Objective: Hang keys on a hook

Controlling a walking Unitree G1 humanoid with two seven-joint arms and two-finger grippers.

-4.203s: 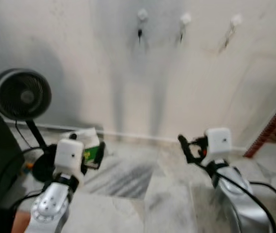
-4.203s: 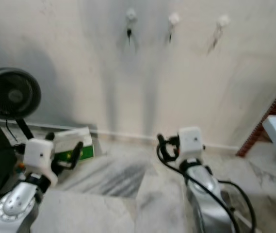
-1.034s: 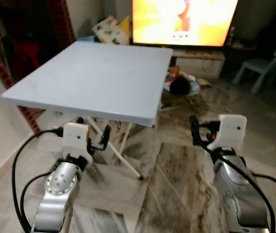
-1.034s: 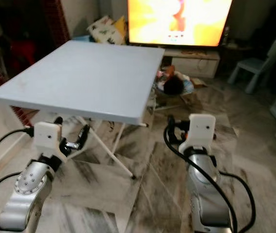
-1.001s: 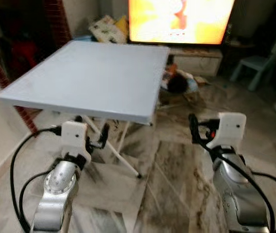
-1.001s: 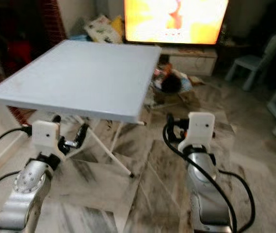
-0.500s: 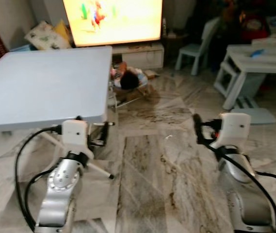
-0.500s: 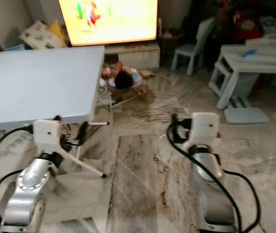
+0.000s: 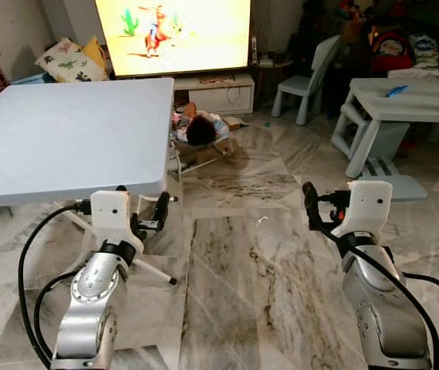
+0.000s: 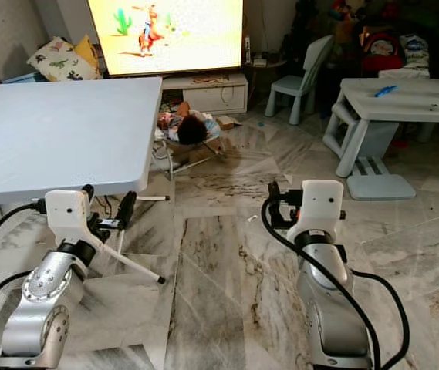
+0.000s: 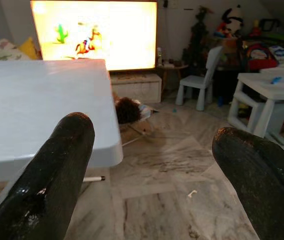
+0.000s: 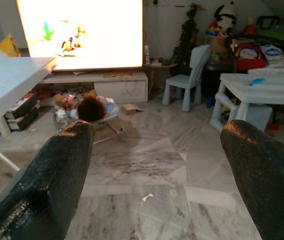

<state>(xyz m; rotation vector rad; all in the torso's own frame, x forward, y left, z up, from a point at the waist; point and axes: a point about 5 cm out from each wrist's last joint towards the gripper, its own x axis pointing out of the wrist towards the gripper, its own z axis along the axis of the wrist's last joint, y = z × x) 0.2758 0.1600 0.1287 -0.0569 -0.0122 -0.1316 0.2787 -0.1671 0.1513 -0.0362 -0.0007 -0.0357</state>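
You have no keys or hook in sight here, so treat this as a search: both arms are held out high over the marble floor point(image 9: 234, 293), the left gripper point(image 11: 146, 165) and right gripper point(image 12: 156, 165) each with jaws apart and empty. Scan the light desk point(image 9: 65, 139) near its front edge and the white children's table point(image 9: 412, 96) before walking on.

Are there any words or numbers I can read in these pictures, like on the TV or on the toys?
There are none that can be read.
The bright television screen shows a cartoon with a cactus and a rider, no letters.
The patterned white cushion has pictures on it, no words.
The toys and bags behind the small white children's table are too small and blurred to read.
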